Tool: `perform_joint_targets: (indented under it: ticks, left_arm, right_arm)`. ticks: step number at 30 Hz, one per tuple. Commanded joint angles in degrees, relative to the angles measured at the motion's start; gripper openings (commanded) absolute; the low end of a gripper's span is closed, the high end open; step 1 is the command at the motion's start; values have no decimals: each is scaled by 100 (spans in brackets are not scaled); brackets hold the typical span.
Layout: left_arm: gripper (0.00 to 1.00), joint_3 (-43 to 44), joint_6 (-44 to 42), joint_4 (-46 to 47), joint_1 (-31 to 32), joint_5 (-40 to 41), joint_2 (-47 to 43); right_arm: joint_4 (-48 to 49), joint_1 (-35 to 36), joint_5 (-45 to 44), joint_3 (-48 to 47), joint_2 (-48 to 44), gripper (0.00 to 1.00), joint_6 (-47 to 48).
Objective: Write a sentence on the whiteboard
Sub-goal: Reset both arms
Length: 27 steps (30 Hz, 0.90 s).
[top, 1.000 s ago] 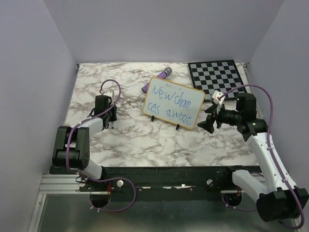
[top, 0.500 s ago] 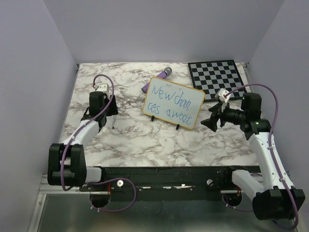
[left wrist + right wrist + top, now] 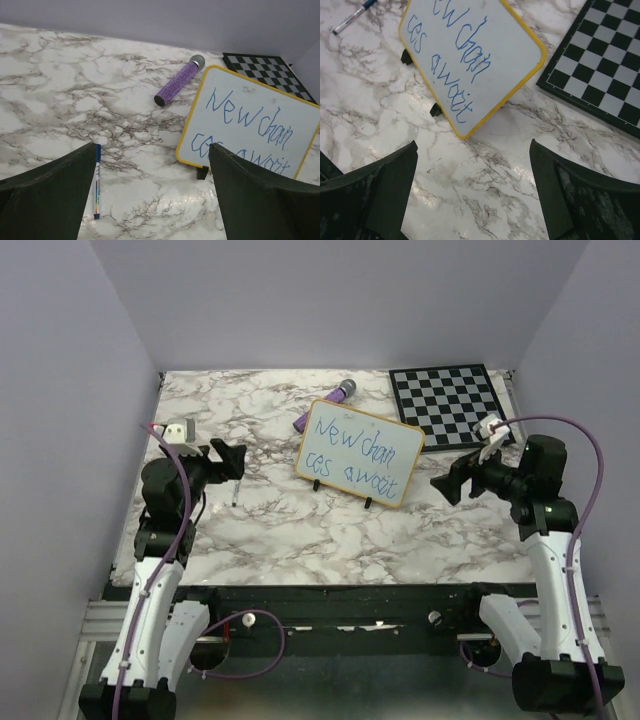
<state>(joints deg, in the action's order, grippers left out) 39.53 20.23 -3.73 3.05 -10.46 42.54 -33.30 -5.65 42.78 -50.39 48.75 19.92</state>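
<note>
The whiteboard with its yellow frame stands tilted on small black feet at the table's middle. The sentence runs across it in blue, two lines reading "New chan ces await". A thin blue-capped marker lies loose on the marble to its left. My left gripper hovers open near the marker, nothing between its fingers. My right gripper is open and empty to the right of the board. The left wrist view shows the marker beside the left finger and the whiteboard ahead. The right wrist view shows the whiteboard beyond open fingers.
A purple glittery cylinder lies behind the whiteboard's left corner. A black-and-white checkered board lies at the back right. Grey walls close in three sides of the marble table.
The left gripper opened, left the marker lying on the table, and the arm rose well above it. The right arm pulled back to the right, away from the whiteboard.
</note>
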Motion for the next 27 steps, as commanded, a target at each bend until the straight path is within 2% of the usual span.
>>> perform_joint_targets:
  ticks: [1, 6, 10, 16, 21, 27]
  left_arm:
    - [99, -472, -45, -436, 239, -247, -641]
    - [99, -507, -274, -717, 556, 175, -1011]
    - [99, -473, -256, -770, 565, 176, -1090]
    - [99, -490, -195, -726, 627, 53, -1196]
    - [99, -516, -160, -700, 706, 18, -1152]
    - [99, -508, -168, -735, 723, 35, -1073]
  right_arm:
    - [157, -85, -963, -488, -357, 100, -1103]
    - [254, -94, -2052, -788, -516, 100, -1938]
    - [315, -103, -2476, -744, -638, 100, -2352]
    - [491, -156, -2459, -393, -1034, 100, -2590]
    - [535, -191, -2775, -331, -1140, 100, -2687]
    - [614, -191, -2723, -261, -1166, 100, -2695]
